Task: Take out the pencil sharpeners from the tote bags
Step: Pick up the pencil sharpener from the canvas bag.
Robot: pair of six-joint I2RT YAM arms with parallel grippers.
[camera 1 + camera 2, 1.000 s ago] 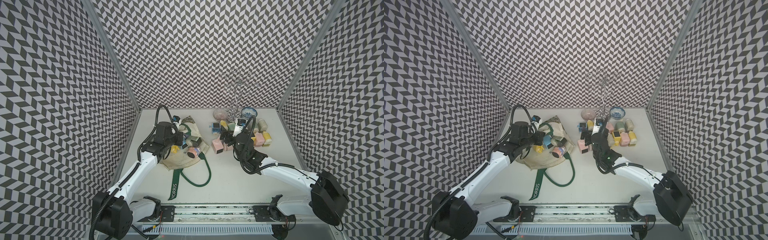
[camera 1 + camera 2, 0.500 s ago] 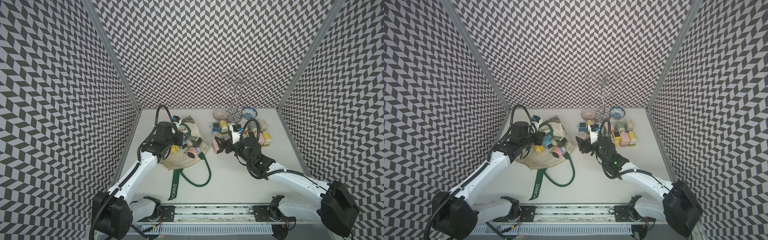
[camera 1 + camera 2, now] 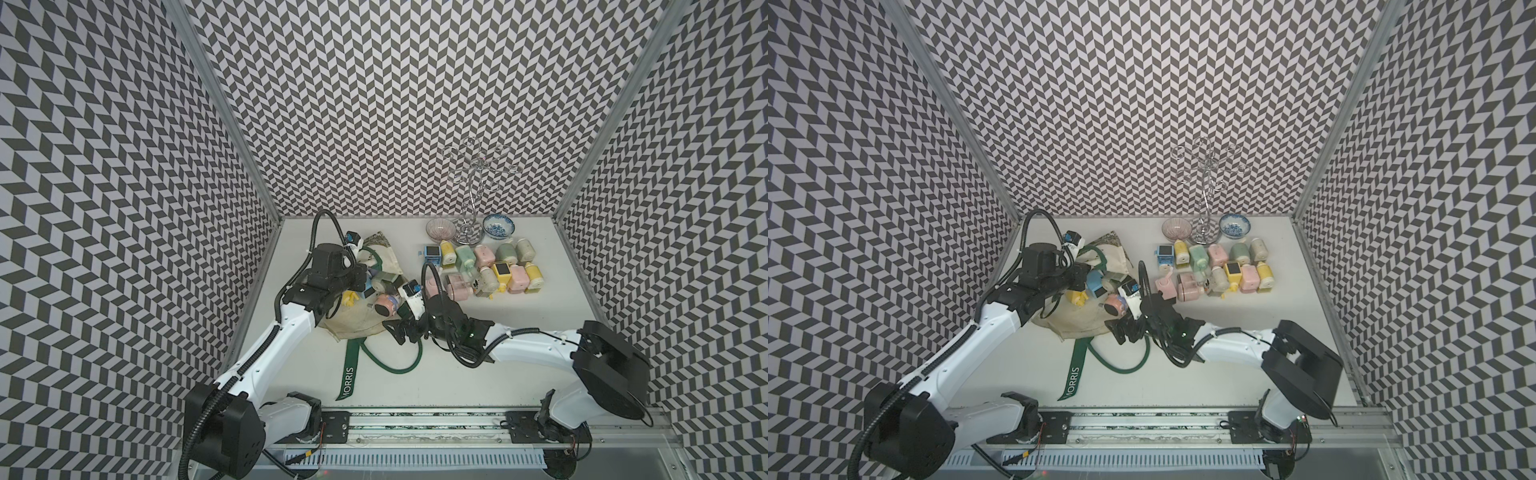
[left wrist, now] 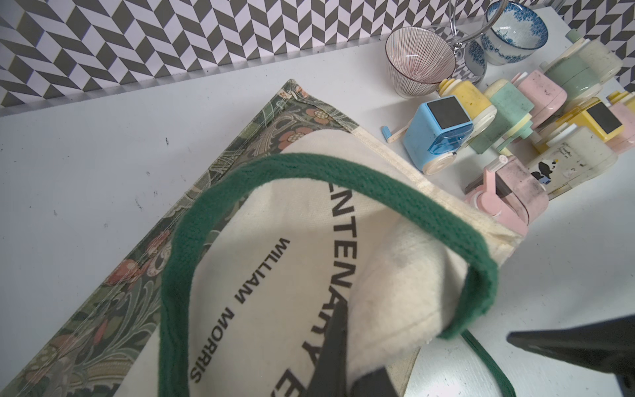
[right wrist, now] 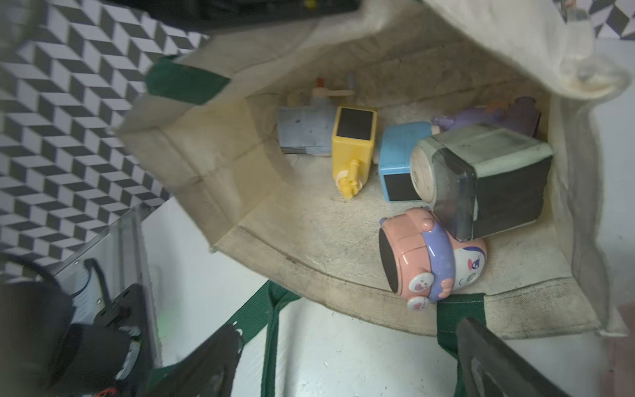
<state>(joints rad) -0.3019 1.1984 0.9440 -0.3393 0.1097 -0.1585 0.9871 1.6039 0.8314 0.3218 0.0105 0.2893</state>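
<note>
At the mouth of the tote bag (image 5: 275, 223), the right arm's (image 3: 536, 349) jaws are standing wide apart, empty, near a pink-and-lilac sharpener (image 5: 431, 261) at the rim. The left arm's (image 3: 286, 332) jaws are standing apart at the bag's upper cloth. Deeper inside, a green-grey sharpener (image 5: 481, 178) is leaning on it, beside a blue sharpener (image 5: 398, 154) and a yellow sharpener (image 5: 354, 144) pointing its crank mouthward. Beside the bag, more sharpeners (image 3: 484, 255) are crowding the worktop (image 3: 457, 374) near two bowls (image 3: 441, 229).
</note>
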